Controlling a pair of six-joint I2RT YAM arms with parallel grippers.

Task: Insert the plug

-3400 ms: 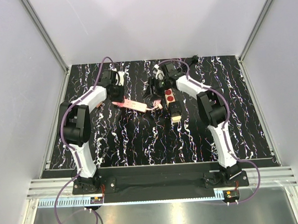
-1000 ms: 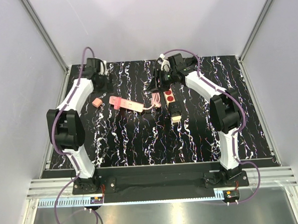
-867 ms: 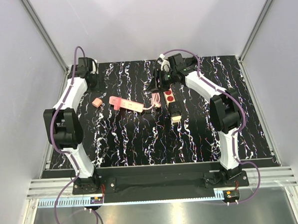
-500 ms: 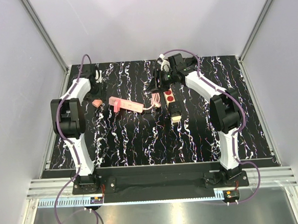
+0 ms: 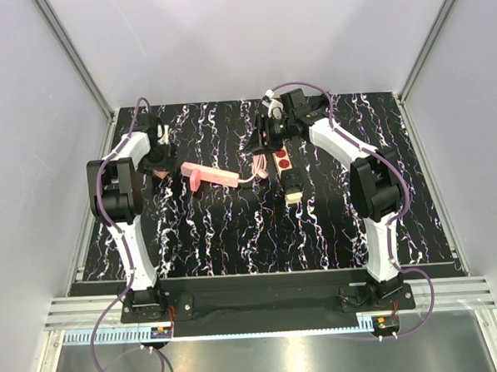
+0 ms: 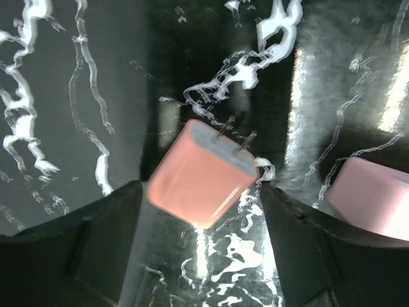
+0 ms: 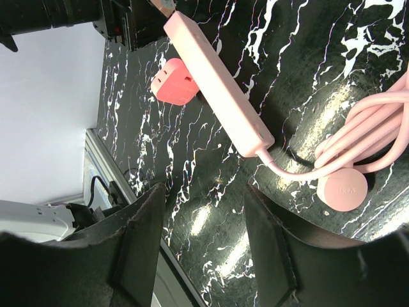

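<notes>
- The black marbled table [image 5: 234, 237] stretches away from my two bases.
- A beige power bar [image 5: 287, 169] with red sockets and a black block on it lies to the right of the pink power strip [image 5: 213, 174]. Its beige end reaches closer to my bases than the strip does.
- The pink power strip lies flat on the table, slanted, with its right end a little nearer to me than its left end.
- A pink cable [image 7: 370, 128] leaves the strip's right end and lies bundled in loops just right of it. A round pink puck [image 7: 342, 190] rests beside the loops.
- The plug [image 6: 201, 176], a small pink block, sits on the table just off the strip's left end, apart from it. Its two metal prongs [image 6: 233, 137] stick out of its pale face.
- My left gripper [image 6: 201, 198] is lowered over the plug, left of the strip. Its jaws stand apart, with one finger [image 6: 96, 243] on either side of the block. I cannot tell whether either finger touches it.
- My right gripper [image 7: 204, 198] hangs above the table beyond the strip's right end, over the cable loops. Its jaws are partly open with nothing between them.
</notes>
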